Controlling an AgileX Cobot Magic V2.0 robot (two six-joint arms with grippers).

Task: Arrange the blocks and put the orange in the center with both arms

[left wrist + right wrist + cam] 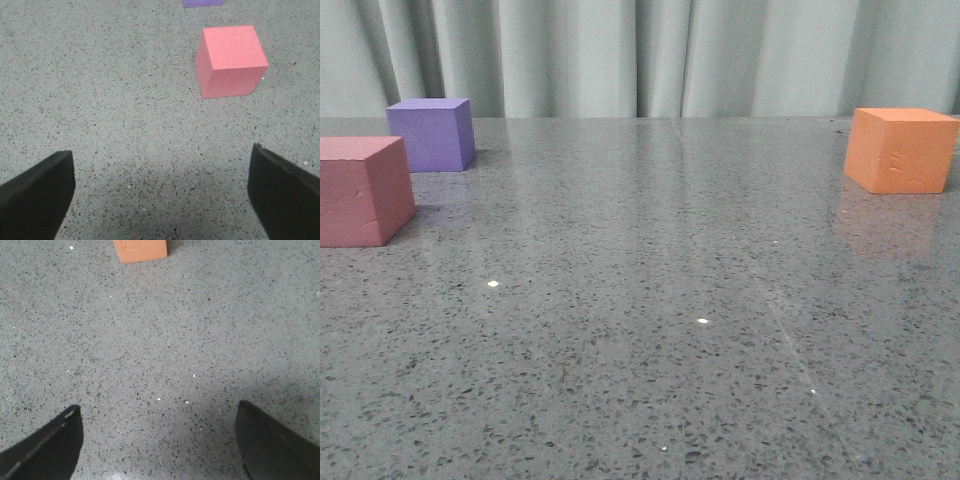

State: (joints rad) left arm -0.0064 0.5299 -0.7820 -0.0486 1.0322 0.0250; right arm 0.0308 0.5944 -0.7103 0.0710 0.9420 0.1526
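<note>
Table (640, 340): grey speckled stone top, glossy, fills the front view; small bright flecks scattered across it. Nothing lies between the cubes on its middle stretch.

Curtain (640, 55): pale grey-green folds, hanging behind the far table edge at 12 o'clock.

Pink-red cube (360, 190): at 9 o'clock in the front view, cut off by the frame edge, upright, flat on the table. Also seen from the left wrist camera (231, 61), ahead of the fingers and well apart from them.

Orange cube (902, 150): at 2 to 3 o'clock in the front view, far right, faint scuffs on its near face, reflection on the stone below. Its lower edge shows in the right wrist view (140, 250), well apart from the fingers.

Purple cube (432, 133): at 10 o'clock, behind the pink-red cube, near it but not touching. Only a sliver shows in the left wrist view (202, 3).

Left gripper (160, 195): fingers spread wide, holding nothing, bare table between them.

Right gripper (157, 440): fingers spread wide, holding nothing.
</note>
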